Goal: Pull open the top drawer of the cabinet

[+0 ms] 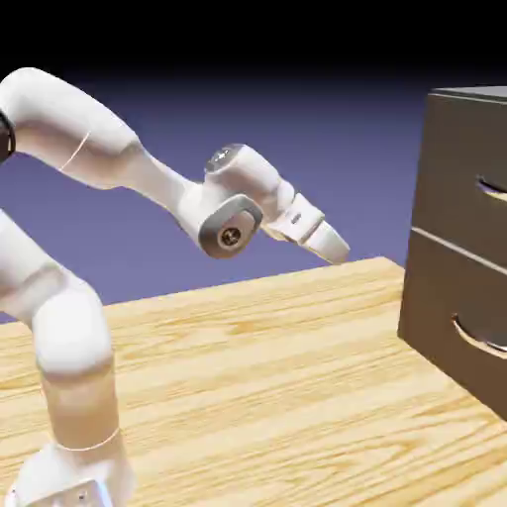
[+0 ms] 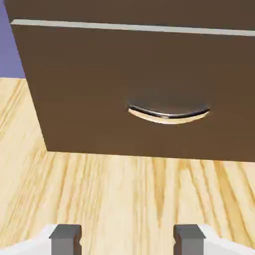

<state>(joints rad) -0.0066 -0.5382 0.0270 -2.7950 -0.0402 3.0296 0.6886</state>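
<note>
The wooden table [image 1: 248, 376] has a light grain (long pale streaks). On it stands the cabinet [image 1: 446, 297], at the exterior view's right, and the robot's base [image 1: 69, 475].

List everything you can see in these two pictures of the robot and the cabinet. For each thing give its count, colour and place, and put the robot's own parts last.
cabinet: one, dark grey-brown, on the table at the exterior view's right edge.
top drawer: one, dark grey-brown front, upper half of the cabinet, flush with the front; its silver handle shows only at the picture's edge.
lower drawer: one, dark grey-brown, below the top drawer; it fills most of the hand view.
lower handle: one, curved, silver, on the lower drawer.
table: one, light wood.
backdrop: blue-violet.
arm: one, white, from the lower left.
gripper: one, grey tips apart, apart from the cabinet, nothing between them.
</note>
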